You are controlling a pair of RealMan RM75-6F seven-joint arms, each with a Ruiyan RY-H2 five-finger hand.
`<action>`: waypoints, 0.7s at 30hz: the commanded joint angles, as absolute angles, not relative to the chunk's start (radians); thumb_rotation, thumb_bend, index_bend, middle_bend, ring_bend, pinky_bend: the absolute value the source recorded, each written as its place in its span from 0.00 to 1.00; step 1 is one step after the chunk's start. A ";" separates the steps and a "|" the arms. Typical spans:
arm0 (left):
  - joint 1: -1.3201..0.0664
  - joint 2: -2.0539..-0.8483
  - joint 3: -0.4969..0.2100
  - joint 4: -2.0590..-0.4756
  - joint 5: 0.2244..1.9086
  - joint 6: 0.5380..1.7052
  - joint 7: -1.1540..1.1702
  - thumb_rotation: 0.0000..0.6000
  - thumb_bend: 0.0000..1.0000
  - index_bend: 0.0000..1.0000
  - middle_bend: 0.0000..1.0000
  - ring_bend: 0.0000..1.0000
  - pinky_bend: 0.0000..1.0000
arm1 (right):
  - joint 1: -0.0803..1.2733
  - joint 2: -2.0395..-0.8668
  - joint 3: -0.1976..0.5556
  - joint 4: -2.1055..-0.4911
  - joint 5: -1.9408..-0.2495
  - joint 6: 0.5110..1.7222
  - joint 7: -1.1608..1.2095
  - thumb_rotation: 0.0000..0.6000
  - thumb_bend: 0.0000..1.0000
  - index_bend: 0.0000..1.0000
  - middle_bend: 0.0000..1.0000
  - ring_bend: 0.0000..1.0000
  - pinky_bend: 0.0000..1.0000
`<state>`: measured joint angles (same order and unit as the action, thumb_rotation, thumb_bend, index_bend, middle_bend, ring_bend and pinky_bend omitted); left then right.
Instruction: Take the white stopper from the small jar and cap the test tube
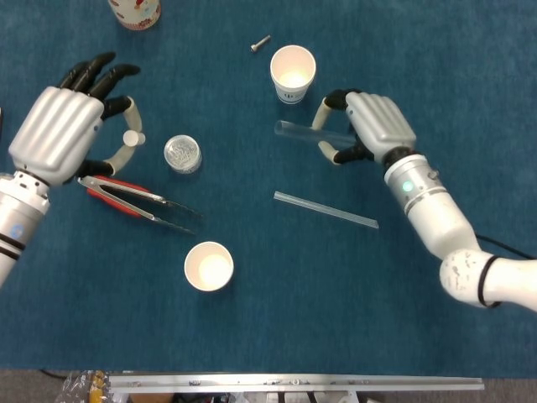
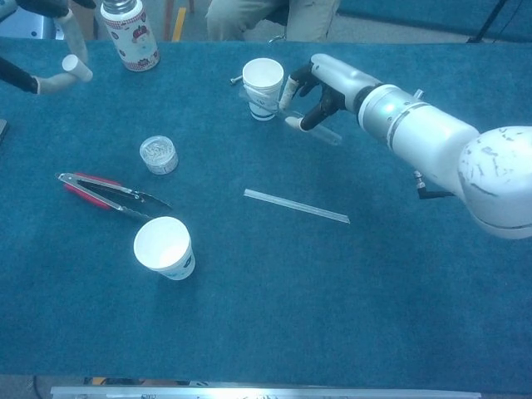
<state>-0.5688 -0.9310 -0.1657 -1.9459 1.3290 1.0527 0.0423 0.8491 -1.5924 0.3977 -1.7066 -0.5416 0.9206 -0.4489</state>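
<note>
Left hand (image 1: 63,134) mostly cut off in the chest view, only fingertips and the white stopper (image 2: 76,66) showing at the frame's top-left corner; seen whole from the head view, raised above the blue bench (image 1: 277,294). White stopper (image 1: 132,138) pinched between thumb and a fingertip at the inner side of that hand, other fingers spread. Small jar (image 1: 182,154) standing on the bench just beside those fingertips, toward the right hand; contents too small to make out. Right hand (image 1: 369,126) lifted off the bench, grasping the clear test tube (image 1: 306,129); tube faint against the blue cloth, gripped near its middle, both ends sticking out past the fingers. Tube's long axis near level, running across the fingers toward the left hand, both ends clear of the fingers; which end is open cannot be told. In the chest view the tube (image 2: 328,133) barely discernible beneath the hand (image 2: 328,83), partly merged with the paper cup (image 2: 263,87) behind. Red-handled tongs (image 1: 134,200) lying below the left hand; clear rod (image 1: 325,209) flat on the bench below the right hand.
</note>
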 commanded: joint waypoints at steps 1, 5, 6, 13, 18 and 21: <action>-0.581 -0.905 -0.187 -1.976 1.304 1.041 0.030 1.00 0.37 0.56 0.13 0.00 0.02 | 0.841 -1.573 0.418 -1.741 -0.569 0.905 -0.388 1.00 0.36 0.61 0.34 0.22 0.43; -0.598 -0.875 -0.212 -2.010 1.259 1.015 0.006 1.00 0.38 0.56 0.13 0.00 0.02 | 0.848 -1.582 0.416 -1.754 -0.602 0.902 -0.337 1.00 0.36 0.61 0.34 0.22 0.43; -0.602 -0.869 -0.216 -2.015 1.250 1.009 0.000 1.00 0.38 0.56 0.13 0.00 0.02 | 0.851 -1.585 0.414 -1.755 -0.606 0.902 -0.329 1.00 0.36 0.61 0.34 0.22 0.43; -0.627 -0.849 -0.240 -2.033 1.197 0.970 -0.033 1.00 0.38 0.56 0.13 0.00 0.02 | 0.870 -1.638 0.406 -1.753 -0.662 0.926 -0.264 1.00 0.36 0.61 0.34 0.22 0.43; -0.639 -0.845 -0.246 -2.029 1.175 0.952 -0.039 1.00 0.38 0.56 0.13 0.00 0.02 | 0.896 -1.688 0.415 -1.725 -0.683 0.949 -0.238 1.00 0.36 0.61 0.34 0.22 0.43; -0.643 -0.839 -0.250 -2.029 1.162 0.946 -0.046 1.00 0.38 0.56 0.13 0.00 0.02 | 0.913 -1.723 0.419 -1.699 -0.694 0.965 -0.228 1.00 0.36 0.61 0.34 0.22 0.43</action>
